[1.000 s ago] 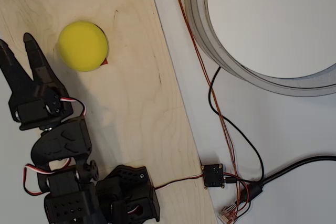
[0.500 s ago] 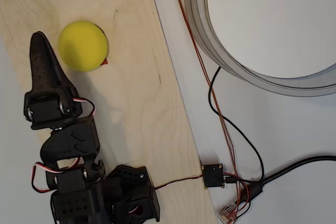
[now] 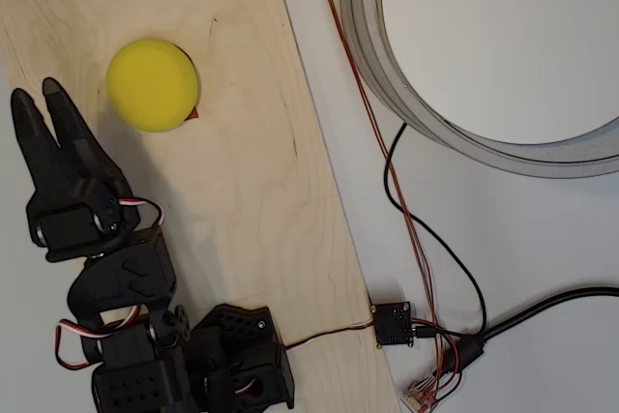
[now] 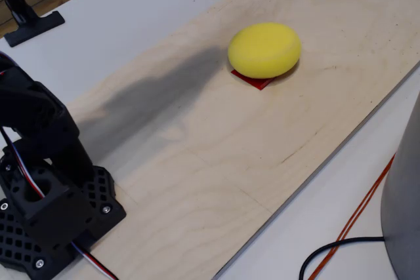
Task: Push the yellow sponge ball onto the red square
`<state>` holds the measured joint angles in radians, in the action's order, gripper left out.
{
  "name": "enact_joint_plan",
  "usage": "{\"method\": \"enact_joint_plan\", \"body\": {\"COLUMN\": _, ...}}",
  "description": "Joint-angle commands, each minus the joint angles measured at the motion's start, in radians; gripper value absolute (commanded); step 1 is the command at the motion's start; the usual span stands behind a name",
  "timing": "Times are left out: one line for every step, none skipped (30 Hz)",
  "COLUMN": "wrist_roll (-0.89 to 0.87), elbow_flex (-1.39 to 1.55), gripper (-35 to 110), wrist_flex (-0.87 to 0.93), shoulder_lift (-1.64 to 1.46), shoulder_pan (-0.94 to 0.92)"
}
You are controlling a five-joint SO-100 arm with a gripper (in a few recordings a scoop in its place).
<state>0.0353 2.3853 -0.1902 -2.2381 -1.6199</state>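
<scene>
The yellow sponge ball point(image 3: 153, 84) rests on the wooden board, covering most of the red square point(image 3: 191, 114), of which just a sliver shows at the ball's lower right. In the fixed view the ball point(image 4: 264, 49) sits on the red square point(image 4: 252, 79), whose near edge peeks out below it. My black gripper point(image 3: 37, 96) lies left of the ball, apart from it, with its two fingers slightly parted and nothing between them. Its tips point up the picture near the board's left edge.
The wooden board point(image 3: 242, 191) runs diagonally; white table lies to its right. A large grey ring point(image 3: 387, 74) stands at the upper right. Red and black cables point(image 3: 406, 220) lead to a small connector box point(image 3: 392, 323). The arm's base point(image 4: 46, 195) occupies the lower left.
The gripper closed and swung right toward the ball, then swung back left with its fingers parted a little. The ball has not moved.
</scene>
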Motion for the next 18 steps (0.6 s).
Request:
{"method": "enact_joint_plan", "body": {"wrist_roll": -0.031, "elbow_flex": -0.015, "gripper": -1, "wrist_flex": -0.023, "shoulder_lift": 0.000, "shoulder_pan": -0.037}}
{"method": "enact_joint_plan", "body": {"wrist_roll": -0.032, "elbow_flex": -0.011, "gripper": -1, "wrist_flex": -0.026, "shoulder_lift": 0.006, "shoulder_pan": -0.040}}
{"method": "enact_joint_plan", "body": {"wrist_roll": -0.028, "elbow_flex": -0.012, "gripper": -1, "wrist_flex": -0.026, "shoulder_lift": 0.012, "shoulder_pan": -0.041}}
{"method": "enact_joint_plan", "body": {"wrist_roll": -0.018, "elbow_flex": -0.015, "gripper": -1, "wrist_flex": -0.026, "shoulder_lift": 0.015, "shoulder_pan": -0.041}}
{"method": "enact_joint_plan", "body": {"wrist_roll": -0.012, "elbow_flex": -0.017, "gripper": -1, "wrist_flex": -0.026, "shoulder_lift": 0.017, "shoulder_pan": -0.041}}
{"method": "enact_joint_plan", "body": {"wrist_roll": -0.012, "elbow_flex": -0.017, "gripper": -1, "wrist_flex": -0.026, "shoulder_lift": 0.018, "shoulder_pan": -0.041}}
{"method": "enact_joint_plan", "body": {"wrist_roll": -0.017, "elbow_flex": -0.014, "gripper": -1, "wrist_flex": -0.026, "shoulder_lift": 0.021, "shoulder_pan": -0.041}}
{"method": "enact_joint_plan", "body": {"wrist_roll": -0.026, "elbow_flex": -0.012, "gripper": -1, "wrist_flex": -0.028, "shoulder_lift": 0.028, "shoulder_pan": -0.040}}
{"method": "enact_joint_plan", "body": {"wrist_roll": -0.032, "elbow_flex": -0.011, "gripper": -1, "wrist_flex": -0.029, "shoulder_lift": 0.032, "shoulder_pan": -0.040}}
{"method": "enact_joint_plan", "body": {"wrist_roll": -0.040, "elbow_flex": -0.011, "gripper": -1, "wrist_flex": -0.032, "shoulder_lift": 0.038, "shoulder_pan": -0.040}}
{"method": "enact_joint_plan", "body": {"wrist_roll": -0.043, "elbow_flex": -0.009, "gripper": -1, "wrist_flex": -0.037, "shoulder_lift": 0.040, "shoulder_pan": -0.040}}
{"method": "enact_joint_plan", "body": {"wrist_roll": -0.046, "elbow_flex": -0.003, "gripper": -1, "wrist_flex": -0.041, "shoulder_lift": 0.040, "shoulder_pan": -0.040}}
{"method": "enact_joint_plan", "body": {"wrist_roll": -0.049, "elbow_flex": 0.005, "gripper": -1, "wrist_flex": -0.048, "shoulder_lift": 0.037, "shoulder_pan": -0.040}}
{"method": "enact_joint_plan", "body": {"wrist_roll": -0.051, "elbow_flex": 0.012, "gripper": -1, "wrist_flex": -0.051, "shoulder_lift": 0.031, "shoulder_pan": -0.040}}
{"method": "enact_joint_plan", "body": {"wrist_roll": -0.052, "elbow_flex": 0.021, "gripper": -1, "wrist_flex": -0.052, "shoulder_lift": 0.021, "shoulder_pan": -0.041}}
{"method": "enact_joint_plan", "body": {"wrist_roll": -0.052, "elbow_flex": 0.032, "gripper": -1, "wrist_flex": -0.054, "shoulder_lift": 0.012, "shoulder_pan": -0.041}}
{"method": "enact_joint_plan", "body": {"wrist_roll": -0.051, "elbow_flex": 0.043, "gripper": -1, "wrist_flex": -0.058, "shoulder_lift": 0.002, "shoulder_pan": -0.041}}
{"method": "enact_joint_plan", "body": {"wrist_roll": -0.049, "elbow_flex": 0.055, "gripper": -1, "wrist_flex": -0.061, "shoulder_lift": -0.008, "shoulder_pan": -0.041}}
